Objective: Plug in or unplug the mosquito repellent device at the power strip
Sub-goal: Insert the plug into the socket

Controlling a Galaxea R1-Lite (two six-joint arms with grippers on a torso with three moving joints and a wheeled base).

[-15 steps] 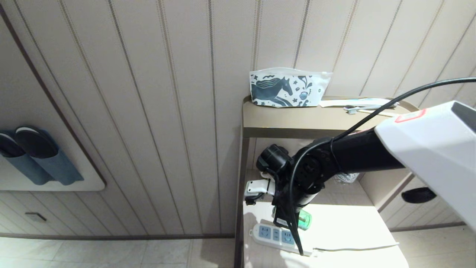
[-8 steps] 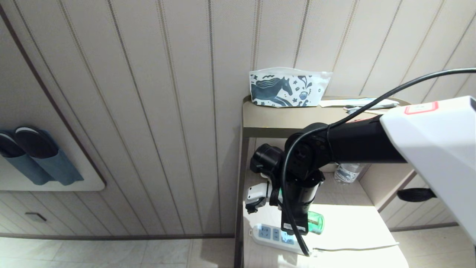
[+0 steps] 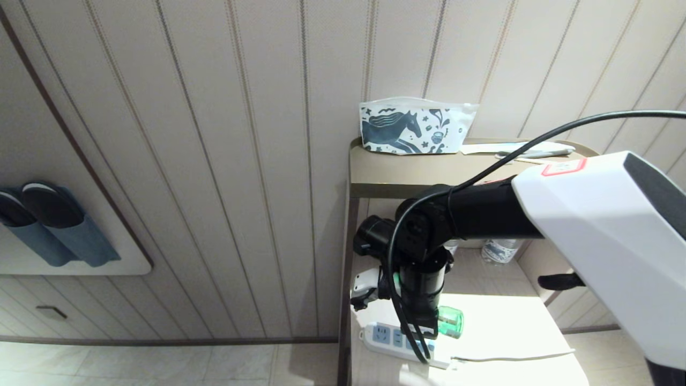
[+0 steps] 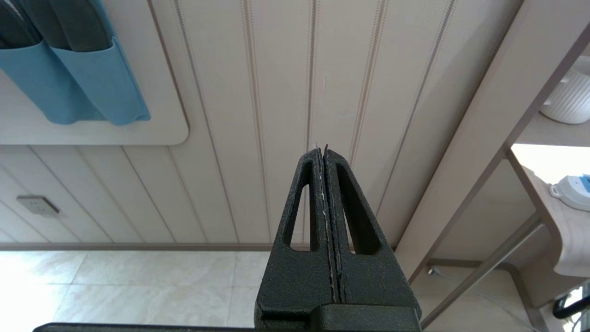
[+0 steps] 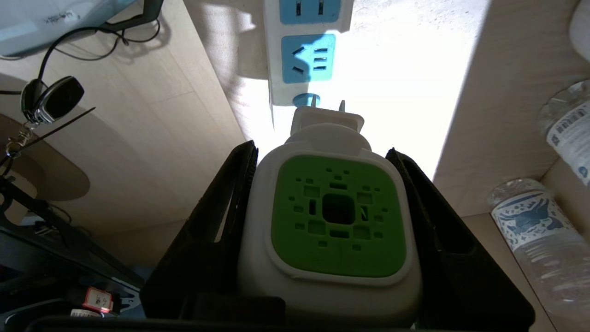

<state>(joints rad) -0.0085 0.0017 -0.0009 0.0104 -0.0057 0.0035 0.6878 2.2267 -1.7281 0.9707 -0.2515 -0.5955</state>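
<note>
The mosquito repellent device point(image 5: 339, 216), white head with a green centre, sits between the fingers of my right gripper point(image 5: 321, 148), which is shut on its sides. Its two metal prongs point(image 5: 342, 106) are bare and point at the power strip point(image 5: 302, 50), close to the strip's round blue button point(image 5: 306, 99). In the head view my right wrist point(image 3: 420, 289) hangs over the power strip point(image 3: 383, 336) on the lower shelf, and the device's green bottle point(image 3: 450, 321) sticks out beside it. My left gripper point(image 4: 322, 150) is shut and parked off to the side, facing the wall and floor.
Clear water bottles point(image 5: 539, 240) stand at the back of the lower shelf point(image 3: 498, 321). A thin white cord point(image 3: 514, 356) runs from the strip. A horse-print pouch point(image 3: 415, 128) lies on the top shelf. Blue slipper holders point(image 3: 53, 225) hang on the wall at left.
My right arm has swung left and its wrist has turned down over the power strip, carrying the device. The green bottle end has shifted slightly right. The left arm has not moved.
</note>
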